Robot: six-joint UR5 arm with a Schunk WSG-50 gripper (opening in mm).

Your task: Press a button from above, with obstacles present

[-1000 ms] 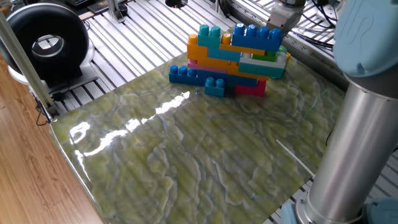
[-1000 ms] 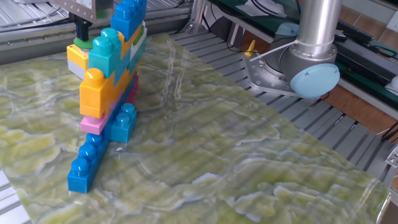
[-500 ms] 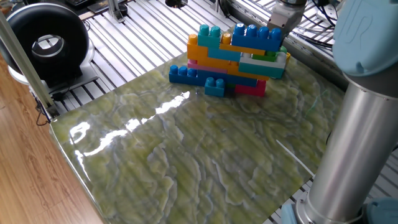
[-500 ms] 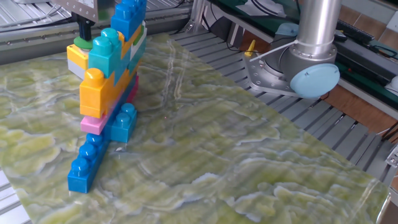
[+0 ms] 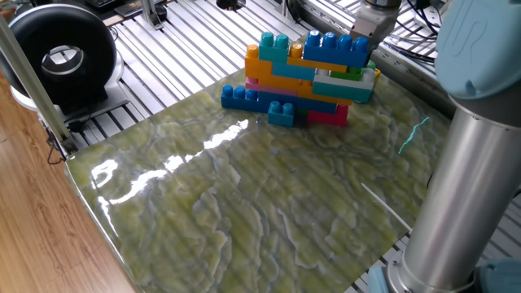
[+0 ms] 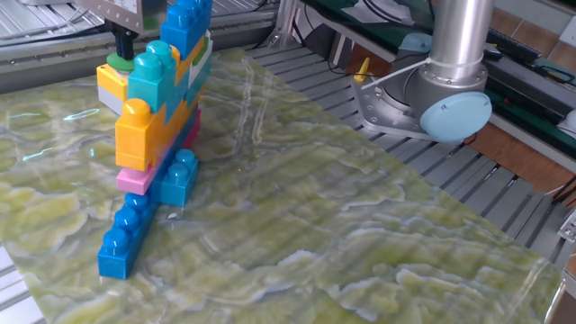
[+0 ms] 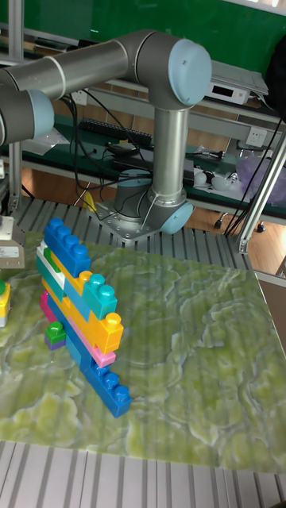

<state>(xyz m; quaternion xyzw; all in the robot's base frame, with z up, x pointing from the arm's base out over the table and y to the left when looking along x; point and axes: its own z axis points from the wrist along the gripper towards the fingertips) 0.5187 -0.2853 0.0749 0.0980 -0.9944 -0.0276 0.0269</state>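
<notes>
Behind the brick pile [image 6: 153,135], the gripper [image 6: 120,36] hangs directly over the green button [image 6: 120,62], so the press runs straight down; its finger spread cannot be told.

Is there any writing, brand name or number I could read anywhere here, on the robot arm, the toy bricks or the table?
Only one logo can be read in these views.
The robot arm: a "UR" logo on a blue joint cap.
The brick pile: plain coloured studs, no print.
The marbled table top: pattern only, no signs.
The round black device beside the table: a pale centre mark, too small to read.
</notes>
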